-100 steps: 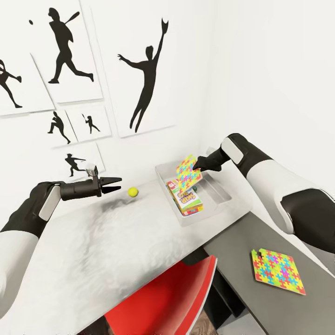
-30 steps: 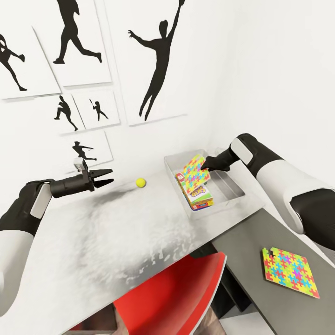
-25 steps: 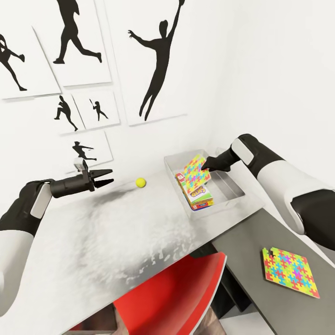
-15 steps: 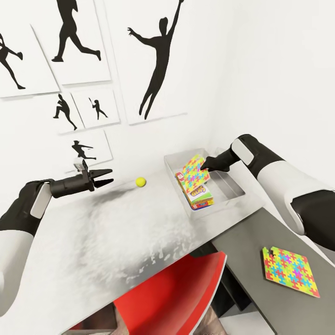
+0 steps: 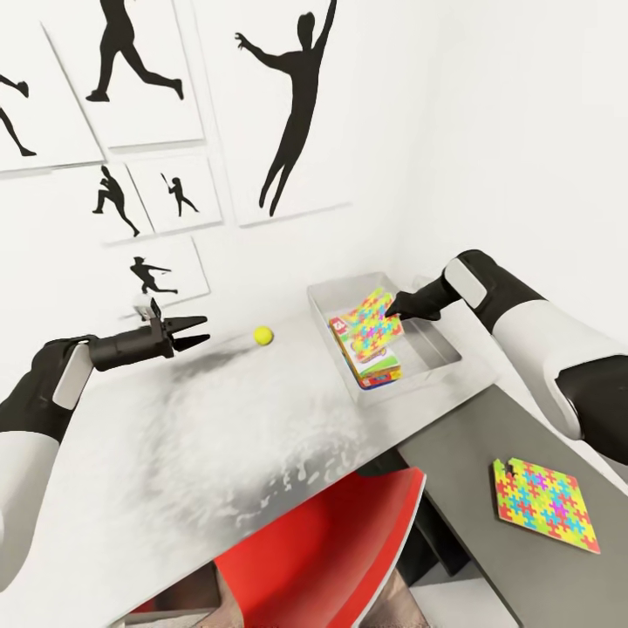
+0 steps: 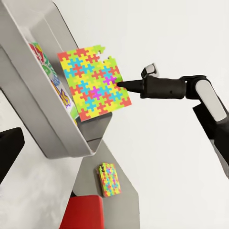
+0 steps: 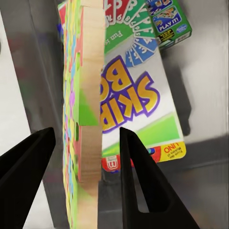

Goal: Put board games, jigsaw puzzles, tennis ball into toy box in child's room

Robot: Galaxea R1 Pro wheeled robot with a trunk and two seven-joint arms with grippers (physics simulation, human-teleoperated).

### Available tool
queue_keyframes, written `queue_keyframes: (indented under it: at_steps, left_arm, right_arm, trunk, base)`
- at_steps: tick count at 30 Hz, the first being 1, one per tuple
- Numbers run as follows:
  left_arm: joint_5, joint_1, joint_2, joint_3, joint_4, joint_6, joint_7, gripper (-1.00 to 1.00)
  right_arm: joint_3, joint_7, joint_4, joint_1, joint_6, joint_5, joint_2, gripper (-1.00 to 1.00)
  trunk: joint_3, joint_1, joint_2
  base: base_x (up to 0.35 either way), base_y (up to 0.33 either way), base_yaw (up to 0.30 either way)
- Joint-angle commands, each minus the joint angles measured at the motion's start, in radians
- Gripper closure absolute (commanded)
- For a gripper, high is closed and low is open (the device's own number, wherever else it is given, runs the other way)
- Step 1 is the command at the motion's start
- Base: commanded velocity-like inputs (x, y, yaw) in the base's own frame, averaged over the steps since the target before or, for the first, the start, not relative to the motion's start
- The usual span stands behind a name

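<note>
Jigsaw puzzle [image 5: 374,317] tilted over toy box [image 5: 433,336], right tool [image 5: 392,307] outstretched, fingers apart

The counter [image 5: 218,436] is bare across its wide middle, with open room between the left gripper [image 5: 194,331] and the toy box [image 5: 436,344]. Only the tennis ball [image 5: 262,334] sits in that stretch, near the back wall. Above the toy box, a jigsaw puzzle [image 5: 377,318] hangs tilted at the right gripper [image 5: 390,310], blocking much of the opening, and board games [image 5: 371,358] cover the floor beneath it. The right part of the box is bare. A red chair [image 5: 331,549] is tucked under the counter's front edge.
</note>
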Motion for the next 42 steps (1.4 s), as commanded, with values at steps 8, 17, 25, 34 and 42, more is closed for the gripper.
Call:
queue_keyframes:
  at_steps: [8, 17, 25, 34, 42]
  left_arm:
    - [0.0, -0.021, 0.022, 0.006, -0.006, 0.005, -0.089, -1.0]
    - [0.001, -0.027, 0.023, 0.006, -0.006, 0.005, -0.103, -1.0]
    - [0.0, -0.027, 0.024, 0.007, -0.006, 0.005, -0.106, -1.0]
    - [0.0, -0.027, 0.025, 0.006, -0.006, 0.005, -0.107, -1.0]
    - [-0.002, -0.006, 0.002, 0.003, 0.016, -0.007, -0.104, -1.0]
  right_arm:
    - [0.004, 0.009, -0.001, -0.001, 0.002, 0.002, -0.014, 1.0]
    - [0.005, 0.011, 0.0, 0.002, -0.027, 0.002, -0.015, 1.0]
    - [-0.018, 0.011, 0.001, 0.003, -0.043, 0.001, -0.017, 1.0]
    - [-0.054, 0.011, 0.0, 0.005, -0.044, 0.002, -0.021, 1.0]
    - [-0.061, 0.007, -0.002, 0.009, -0.061, 0.002, -0.01, 1.0]
  trunk:
    - [-0.015, 0.001, -0.002]
    - [-0.03, 0.001, -0.002]
    - [-0.043, 0.001, -0.002]
    - [-0.054, 0.001, -0.002]
    - [-0.055, 0.001, -0.002]
  base:
    - [0.0, 0.0, 0.0]
    - [0.0, 0.0, 0.0]
    - [0.0, 0.0, 0.0]
    - [0.0, 0.0, 0.0]
    - [0.0, 0.0, 0.0]
